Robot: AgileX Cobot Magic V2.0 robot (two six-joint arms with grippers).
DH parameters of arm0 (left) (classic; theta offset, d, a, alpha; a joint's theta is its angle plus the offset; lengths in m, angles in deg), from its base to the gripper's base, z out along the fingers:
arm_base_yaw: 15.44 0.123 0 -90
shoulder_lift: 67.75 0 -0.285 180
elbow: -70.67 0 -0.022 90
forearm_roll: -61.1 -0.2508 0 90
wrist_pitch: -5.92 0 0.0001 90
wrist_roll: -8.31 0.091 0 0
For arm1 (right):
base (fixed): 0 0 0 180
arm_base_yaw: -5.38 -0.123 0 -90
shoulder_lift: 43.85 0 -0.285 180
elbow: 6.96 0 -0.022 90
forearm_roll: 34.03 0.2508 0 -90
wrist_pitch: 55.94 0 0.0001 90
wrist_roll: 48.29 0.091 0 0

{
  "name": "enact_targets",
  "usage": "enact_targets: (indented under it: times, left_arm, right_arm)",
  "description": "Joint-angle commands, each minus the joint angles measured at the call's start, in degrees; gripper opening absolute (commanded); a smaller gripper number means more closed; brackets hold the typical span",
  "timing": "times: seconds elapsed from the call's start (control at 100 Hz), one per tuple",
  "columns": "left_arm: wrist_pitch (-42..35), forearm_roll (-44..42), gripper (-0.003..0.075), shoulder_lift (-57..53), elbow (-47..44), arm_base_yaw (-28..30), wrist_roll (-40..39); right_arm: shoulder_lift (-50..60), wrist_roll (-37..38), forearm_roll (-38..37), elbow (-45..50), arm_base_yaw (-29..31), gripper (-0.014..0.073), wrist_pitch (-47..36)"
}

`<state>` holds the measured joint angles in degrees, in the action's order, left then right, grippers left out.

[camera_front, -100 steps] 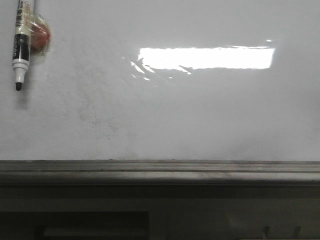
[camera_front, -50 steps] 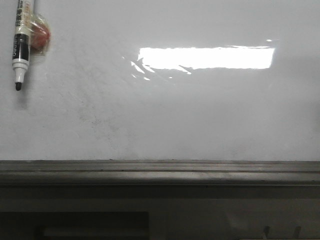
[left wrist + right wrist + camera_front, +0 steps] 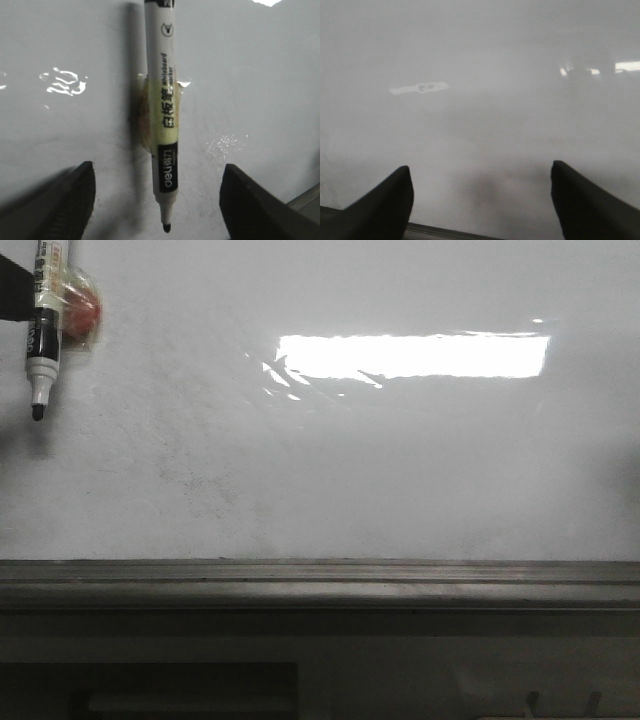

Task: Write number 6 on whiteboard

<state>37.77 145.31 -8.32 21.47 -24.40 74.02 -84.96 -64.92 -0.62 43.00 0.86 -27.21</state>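
Observation:
The whiteboard [image 3: 400, 470] is glossy white with faint grey smudges; no number 6 shows on it. A black-and-white marker [image 3: 44, 330] is stuck upright to it at the upper left, tip down, held by clear tape over an orange patch [image 3: 80, 310]. A dark part of my left gripper [image 3: 12, 288] shows at the left edge beside the marker. In the left wrist view my left gripper [image 3: 157, 170] is open, with one finger on each side of the marker [image 3: 162, 100], apart from it. My right gripper [image 3: 480, 167] is open and empty over bare board [image 3: 480, 100].
A grey metal ledge [image 3: 320, 575] runs along the board's lower edge, and it also shows in the right wrist view [image 3: 445, 234]. A bright rectangular glare patch [image 3: 410, 355] lies on the upper middle of the board. Dark furniture lies below the ledge.
A dark part of my left gripper has come into the front view at the upper left edge, beside the marker. The marker and board have not moved.

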Motion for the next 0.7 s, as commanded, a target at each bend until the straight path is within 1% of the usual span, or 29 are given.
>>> enact_targets:
  times: [0.0, 0.19, 0.28, 0.34, 0.38, 0.4, 0.44, 0.45, 0.47, 0.48, 0.51, 0.69]
  left_arm:
    - [1.96, 3.47, 0.0473, 2.6, 3.11, -0.59, 1.37]
    - [3.13, 3.47, 0.0471, 8.12, 5.46, -0.59, 2.89]
    - [3.13, 3.26, 0.0436, 10.17, 5.46, -0.59, 3.01]
    - [3.13, 2.84, 0.0377, 10.98, 5.46, -0.59, 3.3]
    - [2.93, 2.86, 0.0292, 11.09, 5.46, -0.59, 3.47]
    - [2.93, 2.86, 0.0262, 11.09, 5.46, -0.59, 3.95]
    - [3.03, 2.86, 0.0165, 11.09, 5.46, -0.59, 4.38]
    - [3.04, 2.86, 0.013, 11.09, 5.46, -0.59, 4.52]
    - [3.19, 2.86, 0.0093, 11.09, 5.56, -0.59, 4.85]
    - [3.19, 2.86, 0.0056, 11.09, 5.55, -0.59, 5.28]
    - [3.7, 2.86, -0.0019, 10.98, 5.55, -0.59, 6.05]
    - [4.66, 1.83, -0.002, 8.75, 6.21, -0.59, 7.53]
  right_arm:
    - [-0.45, -0.8, 0.82, -1.93, 0.45, 0.0518, -3.1]
    - [-0.45, -0.8, 0.82, -1.93, 0.45, 0.0518, -3.54]
    - [-0.45, -0.8, 0.82, -1.93, 0.45, 0.0518, -3.81]
    - [-0.45, -0.8, 0.82, -1.93, 0.45, 0.0518, -4.06]
    - [-0.45, -0.8, 0.82, -1.93, 0.45, 0.0518, -4.2]
    - [-0.45, -0.8, 0.82, -1.93, 0.45, 0.0518, -4.2]
    - [-0.45, -0.8, 0.82, -1.93, 0.45, 0.0518, -4.2]
    - [-0.45, -0.8, 0.82, -1.93, 0.45, 0.0518, -4.2]
    - [-0.45, -0.8, 0.82, -1.93, 0.45, 0.0518, -4.2]
    - [-0.45, -0.8, 0.82, -1.93, 0.45, 0.0518, -4.2]
    - [-0.45, -0.8, 0.82, -1.93, 0.45, 0.0518, -4.2]
    - [-0.45, -1.15, 0.82, -2.06, 0.45, 0.0518, -3.8]
